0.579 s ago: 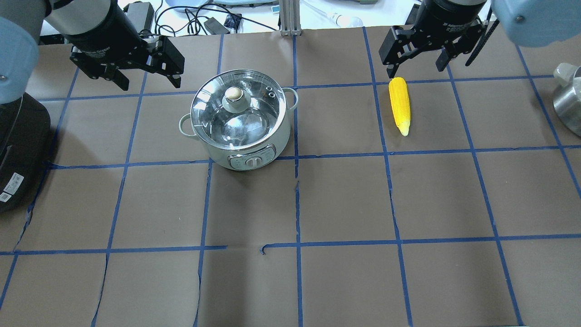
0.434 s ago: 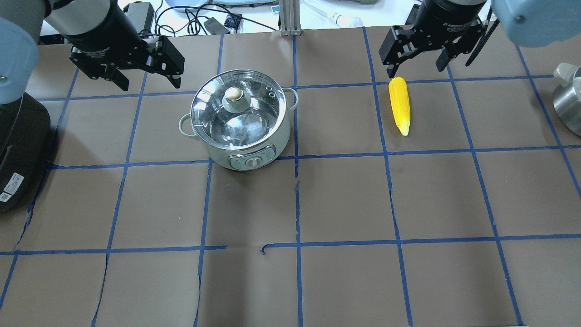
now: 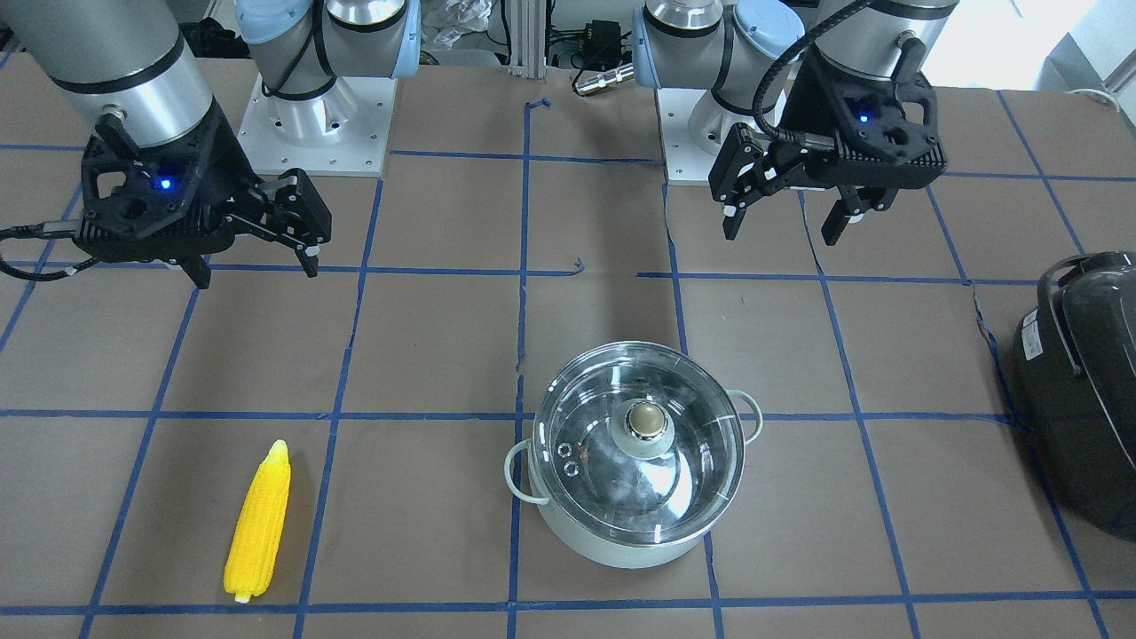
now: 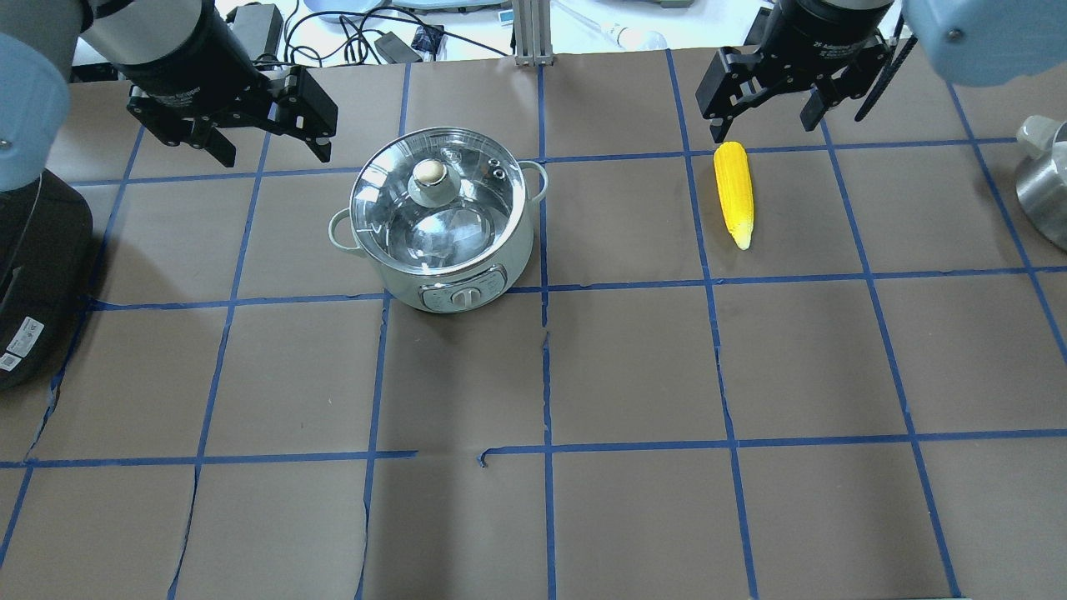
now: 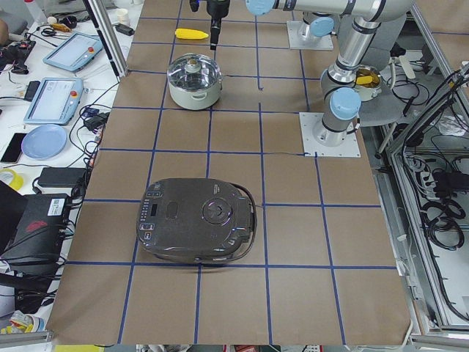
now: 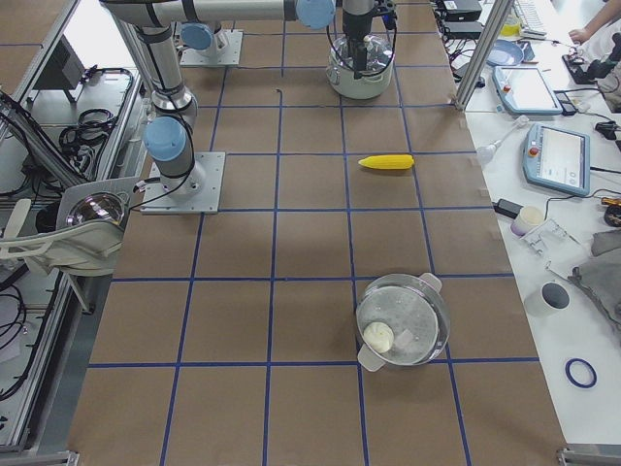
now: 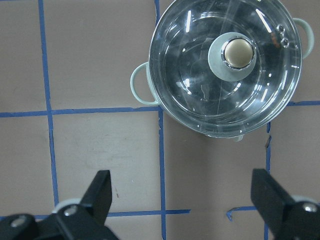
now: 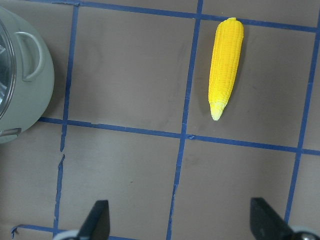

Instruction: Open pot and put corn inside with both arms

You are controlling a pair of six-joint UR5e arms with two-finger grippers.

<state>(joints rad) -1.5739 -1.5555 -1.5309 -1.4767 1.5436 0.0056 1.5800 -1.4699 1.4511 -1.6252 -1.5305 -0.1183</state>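
1. The pot (image 4: pixel 442 221) stands on the table (image 4: pixel 633 375), in the robot's left half. Its glass lid (image 4: pixel 479 208) is on, with the knob (image 4: pixel 429 173) in the middle. Glare on the glass makes the inside hard to read. In the right wrist view, only one side of the pot with a handle shows.
2. The corn (image 4: pixel 735 193) lies flat in the right half, well apart from the pot. Its thin end points toward the robot.
3. The left gripper (image 4: pixel 271 154) hangs in the air, apart from the pot. Its fingers (image 7: pixel 100 192) are spread wide and hold nothing. In the left wrist view only the ends of the fingers show at the lower edge. The pot lies ahead of them, not between them.
4. The right gripper (image 4: pixel 763 127) hangs above the table near the corn and does not touch it. Its fingers (image 8: pixel 97 220) are also spread wide and empty. In the right wrist view the corn lies ahead of them, nearer to the right-hand finger in the picture.
5. A black appliance (image 3: pixel 1078 390) sits at the table's left end, beyond the pot, and is cut off in the overhead view.
6. A steel vessel (image 4: pixel 1042 192) shows at the right edge of the overhead view. It is cut off, and I cannot tell what it is.
7. Blue tape (image 4: pixel 546 375) marks a grid on the brown table cover.
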